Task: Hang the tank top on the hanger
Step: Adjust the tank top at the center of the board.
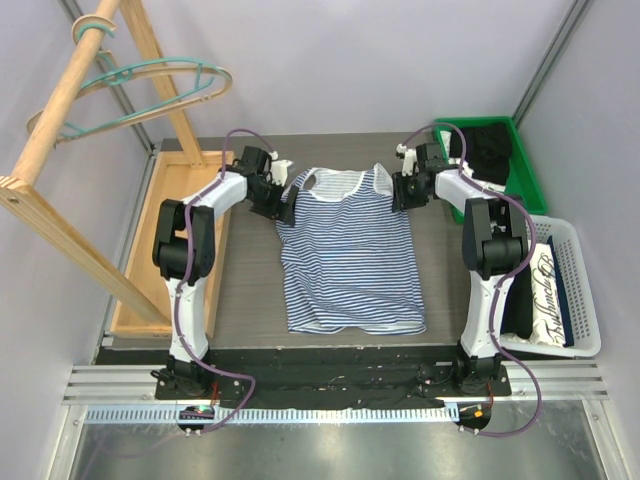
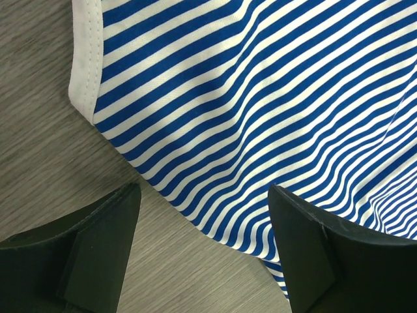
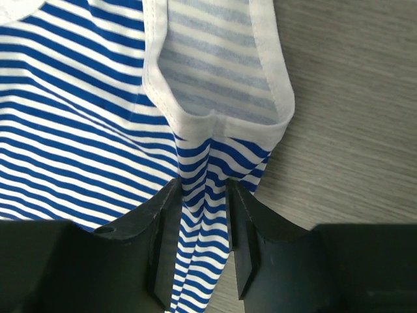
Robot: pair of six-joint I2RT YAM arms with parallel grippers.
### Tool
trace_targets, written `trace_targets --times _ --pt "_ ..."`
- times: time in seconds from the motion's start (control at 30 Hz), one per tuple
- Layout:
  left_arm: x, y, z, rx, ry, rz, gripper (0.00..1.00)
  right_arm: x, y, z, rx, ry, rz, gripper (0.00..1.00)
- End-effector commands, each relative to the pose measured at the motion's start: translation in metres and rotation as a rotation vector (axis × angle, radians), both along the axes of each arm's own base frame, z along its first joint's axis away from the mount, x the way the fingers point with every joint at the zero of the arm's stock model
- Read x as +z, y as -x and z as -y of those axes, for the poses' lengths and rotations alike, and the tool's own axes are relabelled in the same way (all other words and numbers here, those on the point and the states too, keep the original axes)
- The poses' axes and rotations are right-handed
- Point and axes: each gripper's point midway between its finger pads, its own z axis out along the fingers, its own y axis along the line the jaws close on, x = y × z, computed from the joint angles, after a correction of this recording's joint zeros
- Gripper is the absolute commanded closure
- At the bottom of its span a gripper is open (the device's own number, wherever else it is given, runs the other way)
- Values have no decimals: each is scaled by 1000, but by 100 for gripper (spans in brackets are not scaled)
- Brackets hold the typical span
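Note:
The tank top (image 1: pixel 350 255), navy-and-white striped with white trim, lies flat on the grey table, neck toward the far side. My left gripper (image 1: pixel 283 205) is open at its left armhole. In the left wrist view the gripper (image 2: pixel 205 195) has its fingers (image 2: pixel 98 248) wide apart over the fabric's edge (image 2: pixel 247 130), holding nothing. My right gripper (image 1: pixel 403 190) is at the right shoulder. In the right wrist view it (image 3: pixel 203 189) is closing on a bunched fold of the top (image 3: pixel 202 222) just below the white-trimmed strap. The teal hanger (image 1: pixel 150 85) hangs on the rack at the far left.
A wooden rack (image 1: pixel 60 130) slants over the left side, with a tan hanger (image 1: pixel 212 85) beside the teal one and a wooden base (image 1: pixel 140 300) along the table's left. A green bin (image 1: pixel 527 170) with a black garment (image 1: pixel 490 150) and a white basket (image 1: pixel 585 290) stand at the right.

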Motion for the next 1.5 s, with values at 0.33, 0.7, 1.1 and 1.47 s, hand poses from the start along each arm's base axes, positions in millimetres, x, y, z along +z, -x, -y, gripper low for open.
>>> trace_targets --times 0.33,0.7,1.1,1.47 --pt "-1 14 -7 4 8 -35 17 19 -28 -2 -11 100 111 71" --pt "-7 18 -8 1 13 -53 17 55 -33 -2 -23 154 224 63" --pt "-9 20 -7 0 17 -63 18 40 -33 -7 -9 170 204 64" --pt "-10 21 -7 -2 18 -67 18 22 -30 -11 17 161 156 68"
